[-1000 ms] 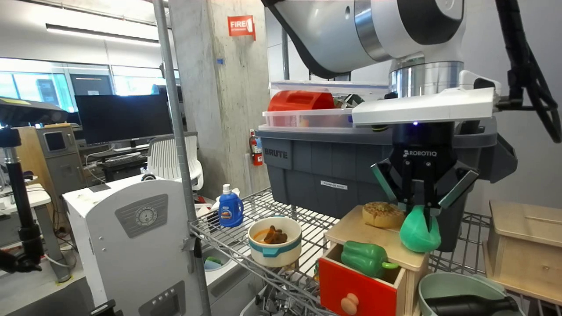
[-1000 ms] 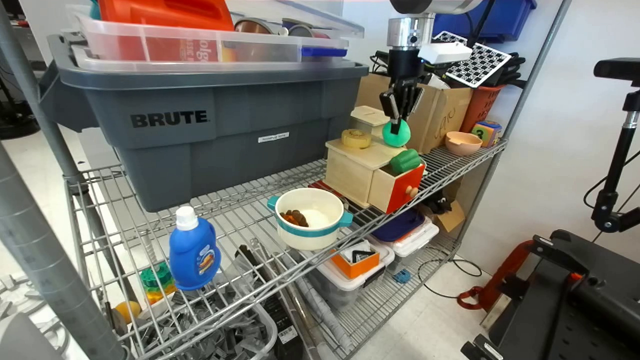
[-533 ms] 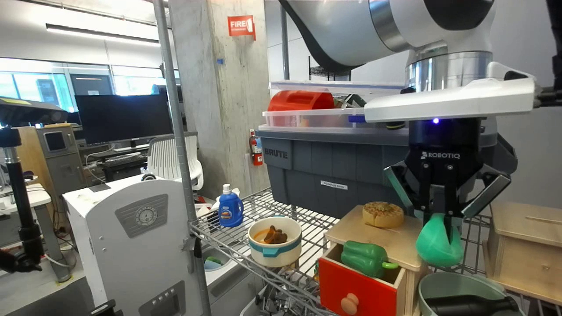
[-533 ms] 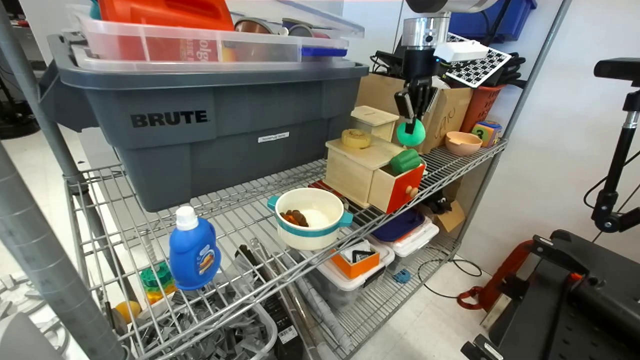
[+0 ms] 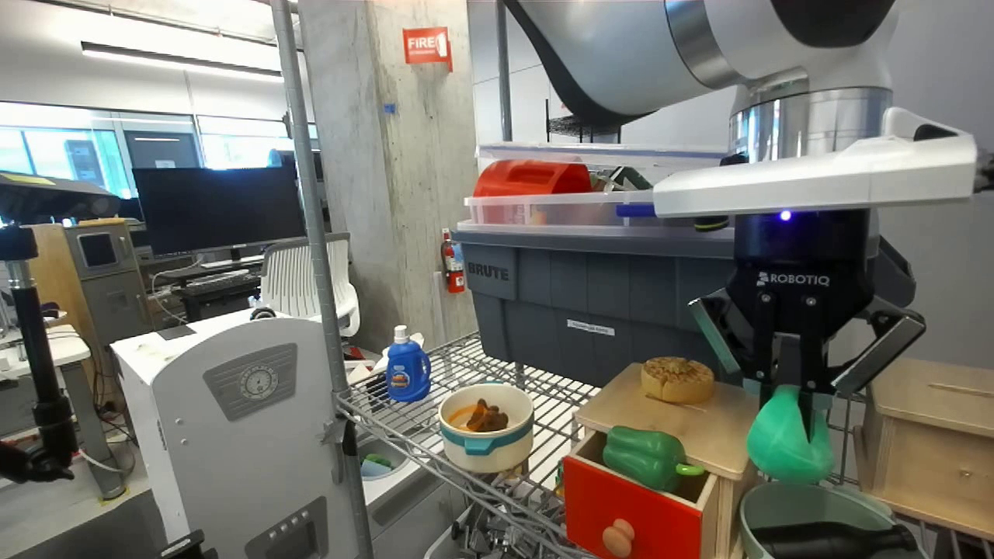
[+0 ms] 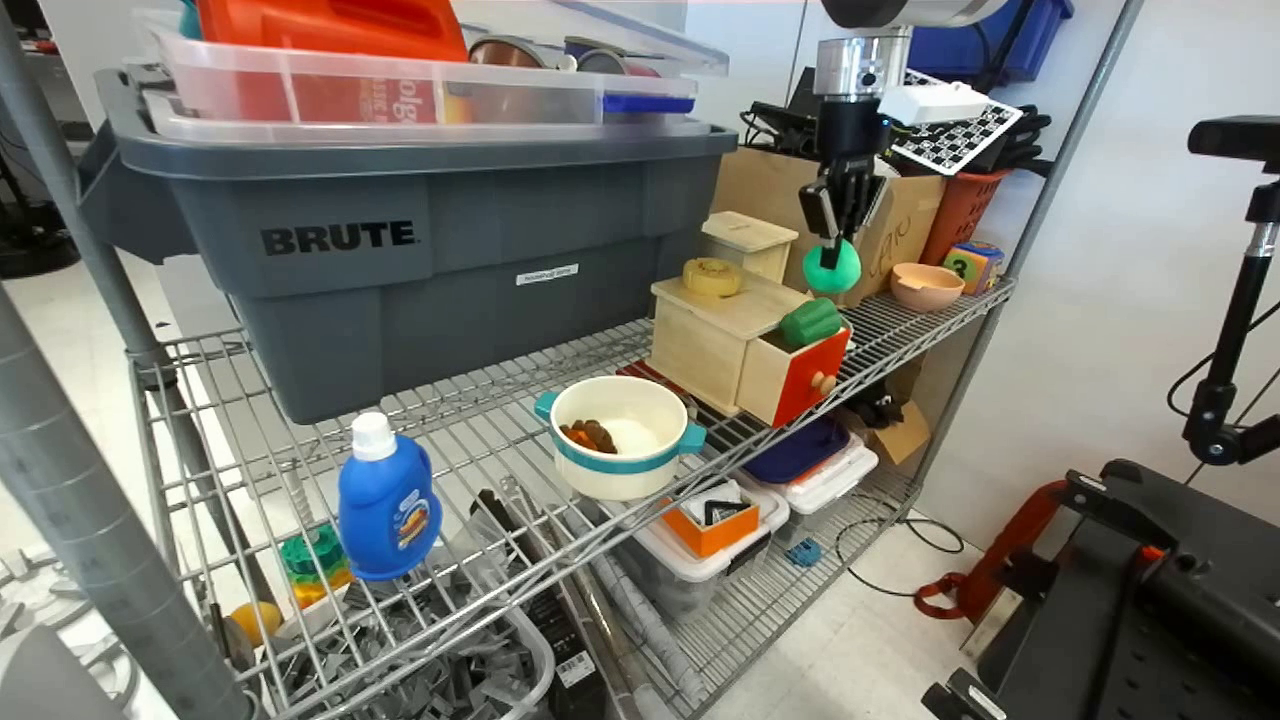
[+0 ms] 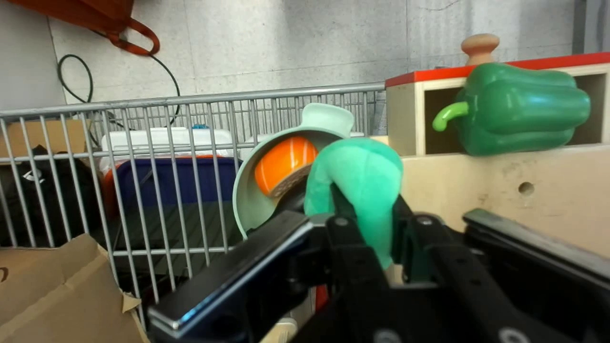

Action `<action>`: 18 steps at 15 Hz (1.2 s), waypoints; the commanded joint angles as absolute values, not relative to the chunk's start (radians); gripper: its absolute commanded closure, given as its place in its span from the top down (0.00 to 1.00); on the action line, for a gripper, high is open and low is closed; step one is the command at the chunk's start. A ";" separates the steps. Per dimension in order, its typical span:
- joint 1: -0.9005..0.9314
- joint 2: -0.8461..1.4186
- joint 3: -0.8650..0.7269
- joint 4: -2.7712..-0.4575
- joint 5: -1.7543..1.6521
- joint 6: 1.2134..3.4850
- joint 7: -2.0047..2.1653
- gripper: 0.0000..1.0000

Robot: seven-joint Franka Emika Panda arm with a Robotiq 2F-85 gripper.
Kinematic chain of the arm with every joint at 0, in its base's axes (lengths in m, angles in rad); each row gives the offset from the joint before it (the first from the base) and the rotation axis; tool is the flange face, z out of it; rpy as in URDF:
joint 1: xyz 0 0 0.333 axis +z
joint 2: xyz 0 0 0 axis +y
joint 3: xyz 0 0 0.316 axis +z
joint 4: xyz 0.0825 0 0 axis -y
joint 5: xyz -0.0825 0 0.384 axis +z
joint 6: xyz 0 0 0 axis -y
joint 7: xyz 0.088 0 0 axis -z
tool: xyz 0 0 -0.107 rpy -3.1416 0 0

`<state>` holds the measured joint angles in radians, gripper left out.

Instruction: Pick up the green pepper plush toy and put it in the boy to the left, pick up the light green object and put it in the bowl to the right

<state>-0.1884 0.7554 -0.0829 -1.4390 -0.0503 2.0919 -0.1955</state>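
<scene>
gripper (image 7: 370,201) pinched narrow on light green object (image 5: 786,456), which hangs in air beneath it. grey-green bowl (image 5: 823,503) below gripper, black item (image 5: 831,537) and orange item (image 7: 286,163) inside. green pepper (image 5: 643,458) lower than gripper, off to its side, in red-fronted drawer (image 5: 652,508). white pot (image 5: 487,458) farther from gripper, beyond the drawer.

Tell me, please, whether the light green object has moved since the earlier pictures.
Yes: in an exterior view, the light green object has shifted right and down in the picture, mostly past the edge of the red-drawer box.
</scene>
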 commanded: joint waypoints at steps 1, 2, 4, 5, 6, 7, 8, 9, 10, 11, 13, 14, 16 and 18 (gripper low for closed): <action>-0.189 0.754 -0.085 -1.432 -0.058 2.079 -0.190 0.05; -0.192 0.755 -0.085 -1.432 -0.056 2.078 -0.191 0.05; -0.202 0.756 -0.087 -1.435 -0.052 2.080 -0.195 0.05; -0.208 0.755 -0.089 -1.439 -0.051 2.083 -0.198 0.05; -0.212 0.752 -0.091 -1.443 -0.051 2.084 -0.199 0.05; -0.217 0.750 -0.093 -1.445 -0.050 2.084 -0.201 0.05; -0.222 0.752 -0.094 -1.443 -0.049 2.083 -0.201 0.05; -0.223 0.758 -0.095 -1.435 -0.050 2.080 -0.198 0.05; -0.222 0.765 -0.097 -1.427 -0.053 2.077 -0.193 0.05; -0.218 0.773 -0.097 -1.419 -0.056 2.075 -0.187 0.05; -0.208 0.787 -0.097 -1.404 -0.060 2.070 -0.178 0.05; -0.204 0.795 -0.096 -1.394 -0.061 2.067 -0.176 0.05; -0.193 0.816 -0.096 -1.372 -0.063 2.058 -0.166 0.05; -0.185 0.836 -0.095 -1.349 -0.063 2.051 -0.161 0.05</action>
